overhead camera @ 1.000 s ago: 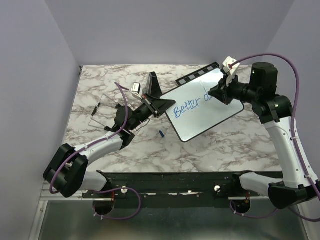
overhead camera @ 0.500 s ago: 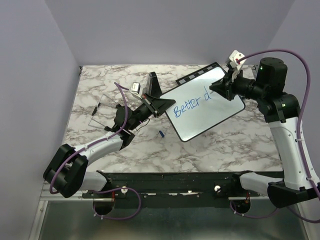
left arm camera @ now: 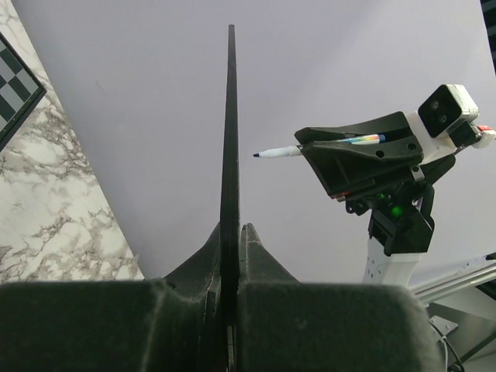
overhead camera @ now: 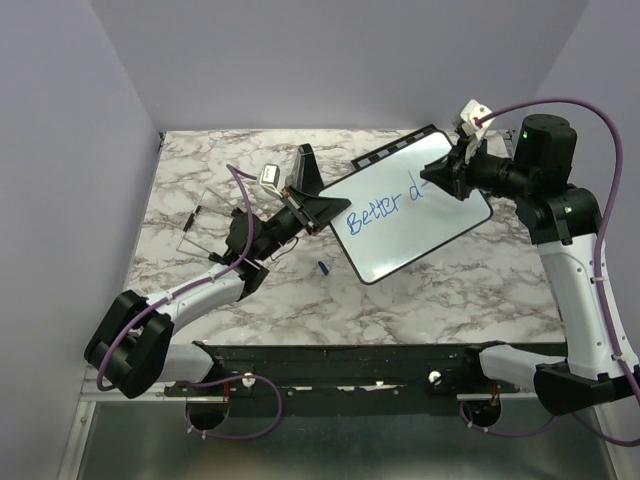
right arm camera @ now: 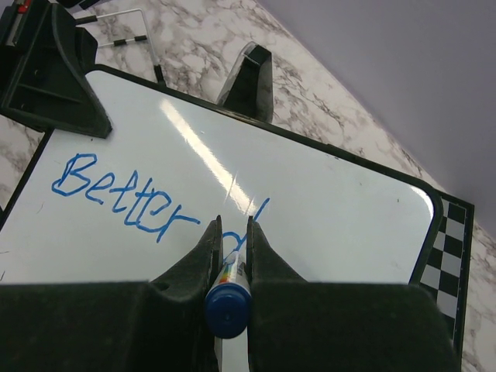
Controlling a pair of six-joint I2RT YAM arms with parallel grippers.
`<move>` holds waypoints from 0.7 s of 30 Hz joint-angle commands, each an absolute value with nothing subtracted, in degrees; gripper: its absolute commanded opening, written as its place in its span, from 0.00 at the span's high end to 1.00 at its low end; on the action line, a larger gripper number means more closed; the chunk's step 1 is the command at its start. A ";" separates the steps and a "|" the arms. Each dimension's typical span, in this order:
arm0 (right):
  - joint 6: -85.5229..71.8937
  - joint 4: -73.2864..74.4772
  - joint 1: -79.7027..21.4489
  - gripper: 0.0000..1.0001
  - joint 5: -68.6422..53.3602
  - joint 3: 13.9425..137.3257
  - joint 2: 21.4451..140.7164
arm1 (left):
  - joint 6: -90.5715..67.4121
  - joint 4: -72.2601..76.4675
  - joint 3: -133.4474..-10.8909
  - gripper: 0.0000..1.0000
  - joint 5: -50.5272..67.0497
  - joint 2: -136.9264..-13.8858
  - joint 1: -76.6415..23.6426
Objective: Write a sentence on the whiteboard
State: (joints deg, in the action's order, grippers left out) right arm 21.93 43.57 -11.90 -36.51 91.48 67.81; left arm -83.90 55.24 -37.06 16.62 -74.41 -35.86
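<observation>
The whiteboard [overhead camera: 420, 225] is held up toward 1 o'clock over the marble table [overhead camera: 450, 290], and a chessboard [overhead camera: 395, 150] shows past its 11 o'clock edge. The left gripper [overhead camera: 322, 210] is clamped tight on the board's 9 o'clock rim. The right gripper [overhead camera: 435, 185] pinches a blue marker [right arm camera: 227, 298], its tip just off the surface at 3 o'clock of the sentence [overhead camera: 375, 213], which so far reads "Better d".

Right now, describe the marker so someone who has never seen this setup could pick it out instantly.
Find the whiteboard with blue writing above the marble table. Near its far right corner the right end effector is shut on the marker, tip pointing at the board. Unlike the black fingers around it, it has a white barrel, blue end and rainbow stripe.
</observation>
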 commanded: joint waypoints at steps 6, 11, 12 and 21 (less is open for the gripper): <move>22.94 42.98 -11.25 0.99 -39.64 91.32 68.38 | -86.84 64.42 -37.35 1.00 16.79 -71.54 -35.77; 23.03 43.07 -11.34 1.00 -40.25 91.67 68.47 | -86.92 64.42 -37.18 1.00 16.70 -71.46 -35.77; 23.11 43.07 -11.34 1.00 -40.34 91.67 68.47 | -86.92 64.42 -37.09 1.00 16.70 -71.54 -35.77; 23.12 43.07 -11.25 0.99 -39.38 91.67 68.64 | -86.92 64.16 -37.18 1.00 16.70 -71.28 -35.77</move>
